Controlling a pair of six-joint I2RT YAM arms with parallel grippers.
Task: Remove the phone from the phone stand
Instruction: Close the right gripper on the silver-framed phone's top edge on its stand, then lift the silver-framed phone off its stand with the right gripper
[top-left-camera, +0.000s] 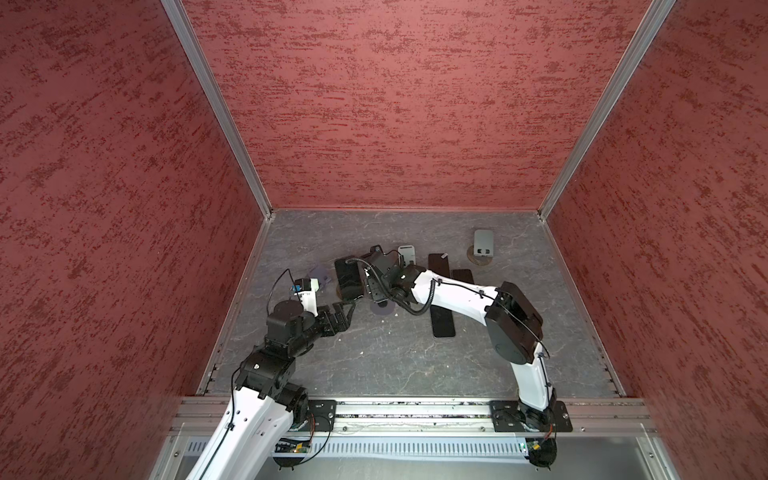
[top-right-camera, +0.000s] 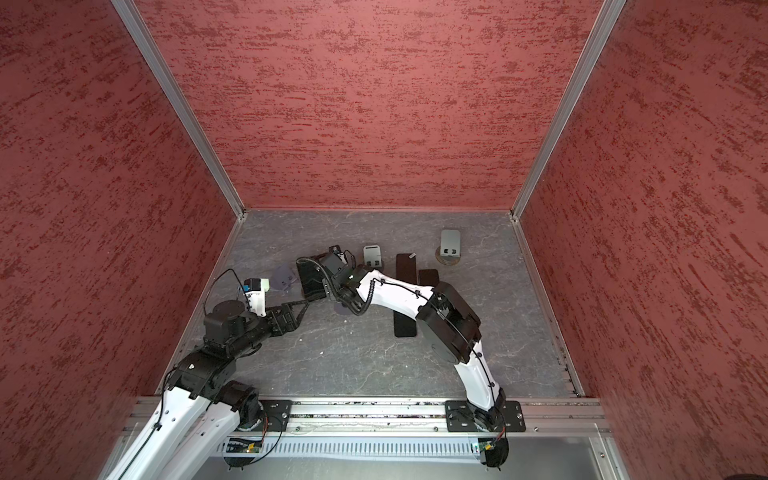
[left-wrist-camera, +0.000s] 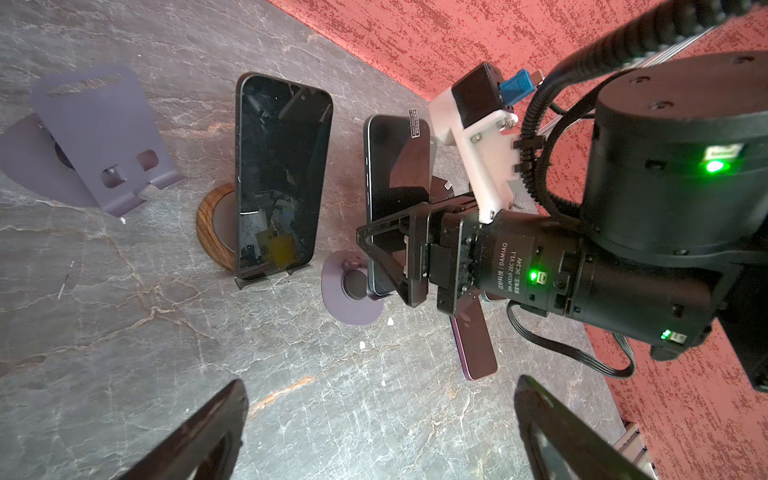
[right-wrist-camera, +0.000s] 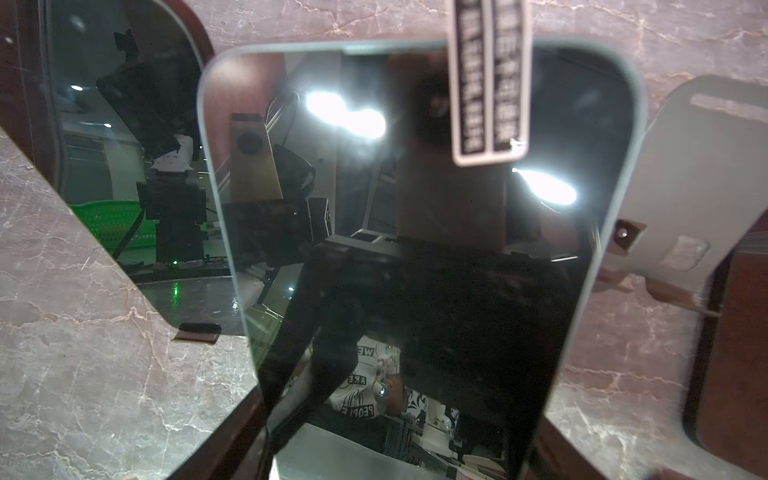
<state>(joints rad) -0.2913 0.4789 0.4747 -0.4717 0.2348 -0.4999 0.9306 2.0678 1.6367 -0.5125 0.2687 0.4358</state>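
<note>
Though the left wrist view shows the phone (left-wrist-camera: 398, 166) upright on its purple disc phone stand (left-wrist-camera: 349, 301), the right gripper (left-wrist-camera: 392, 253) clasped on its lower half, both top views mostly bury it under that arm's wrist, leaving the disc at four o'clock from a second phone (top-left-camera: 348, 278) on a wood-ringed stand (left-wrist-camera: 210, 226). Close up, the right wrist view shows a sticker tab (right-wrist-camera: 490, 83) on its screen, print unreadably blurred, while "DAMIAO" reads on the right wrist motor (left-wrist-camera: 505, 266). At nine o'clock of the disc, the left gripper (left-wrist-camera: 382, 388) hangs spread wide, holding nothing.
</note>
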